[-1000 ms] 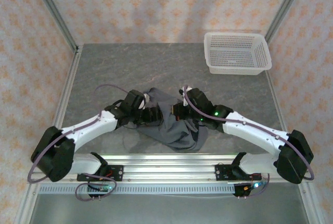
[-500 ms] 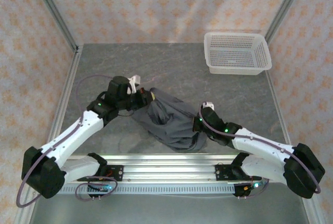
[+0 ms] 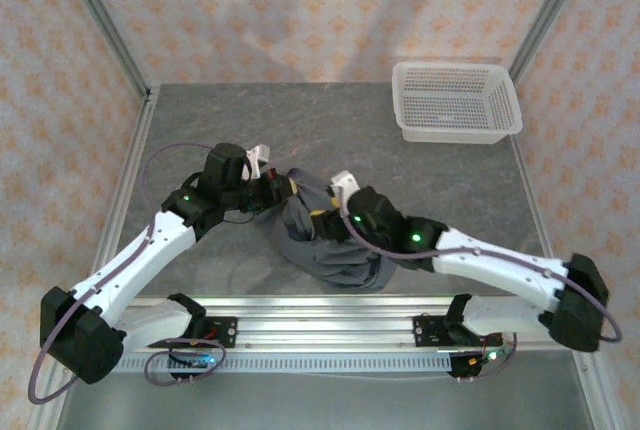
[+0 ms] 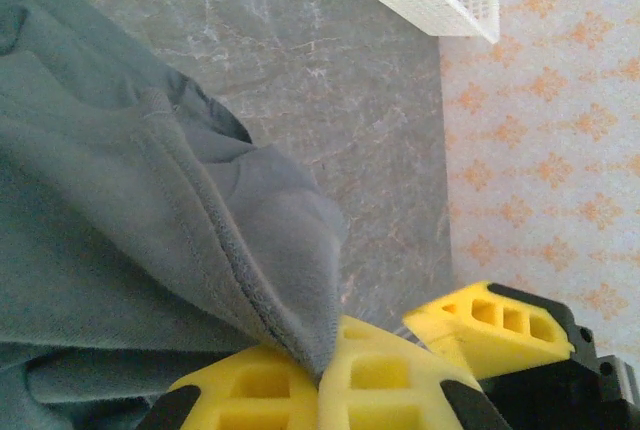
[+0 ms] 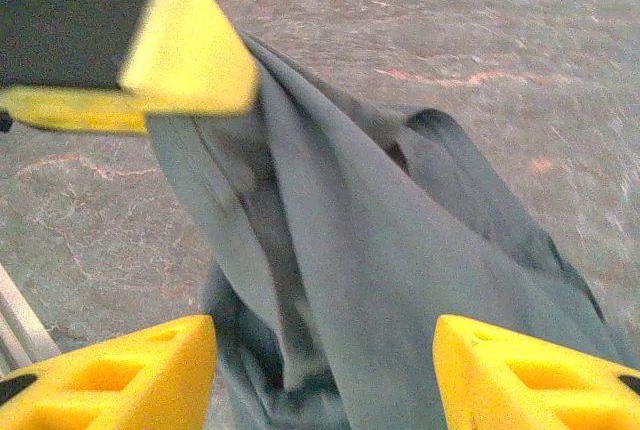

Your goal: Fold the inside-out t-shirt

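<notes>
T-shirt (image 3: pixel 320 255) lies on marbled table (image 3: pixel 200 130) amid patterned walls (image 3: pixel 300 10).

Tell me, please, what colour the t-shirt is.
Plain slate grey t-shirt, clearest in the left wrist view.

This is a robotics lab test cell. A grey stone-patterned table (image 3: pixel 200 130) is fenced by aluminium frame posts (image 3: pixel 100 20) and panels of orange-motif wallpaper (image 3: pixel 320 10). Two white robot arms (image 3: pixel 150 247) are bolted to an aluminium rail (image 3: pixel 330 322) along its near edge, and a white mesh basket (image 3: pixel 455 133) sits at its far right corner.
</notes>
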Controlling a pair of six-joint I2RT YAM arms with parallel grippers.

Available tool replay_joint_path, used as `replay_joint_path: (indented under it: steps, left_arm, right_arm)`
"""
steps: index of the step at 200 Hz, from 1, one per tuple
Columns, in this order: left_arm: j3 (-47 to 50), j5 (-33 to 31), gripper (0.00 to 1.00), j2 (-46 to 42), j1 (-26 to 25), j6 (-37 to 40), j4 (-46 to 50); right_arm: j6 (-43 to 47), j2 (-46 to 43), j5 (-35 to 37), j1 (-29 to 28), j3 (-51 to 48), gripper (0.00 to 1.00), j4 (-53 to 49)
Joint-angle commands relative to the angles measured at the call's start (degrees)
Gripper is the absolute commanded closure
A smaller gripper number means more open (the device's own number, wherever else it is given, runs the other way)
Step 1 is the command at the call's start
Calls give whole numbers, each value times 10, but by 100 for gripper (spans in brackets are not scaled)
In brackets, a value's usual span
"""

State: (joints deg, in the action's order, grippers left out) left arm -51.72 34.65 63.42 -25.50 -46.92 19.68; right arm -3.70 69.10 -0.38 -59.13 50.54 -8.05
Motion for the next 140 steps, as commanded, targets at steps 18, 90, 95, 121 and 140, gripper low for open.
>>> replay_joint_path:
  steps: [18,90,95,121,140]
  left_arm:
    - [-39,-51,100,-19,-5,10,62]
    - [-59,-252,100,53,12,123,131]
    - [-59,-251,96,61,13,130,129]
    - [-56,-220,57,70,14,147,112]
    - [-53,-231,44,25,14,160,123]
  right_arm:
    - [68,144,-18,-1,91,47,-11]
    - [-75,84,-143,4,26,100,91]
    - [-94,78,-143,6,23,100,97]
    - [-196,62,-143,45,8,100,116]
    - [-265,60,-147,80,-6,100,131]
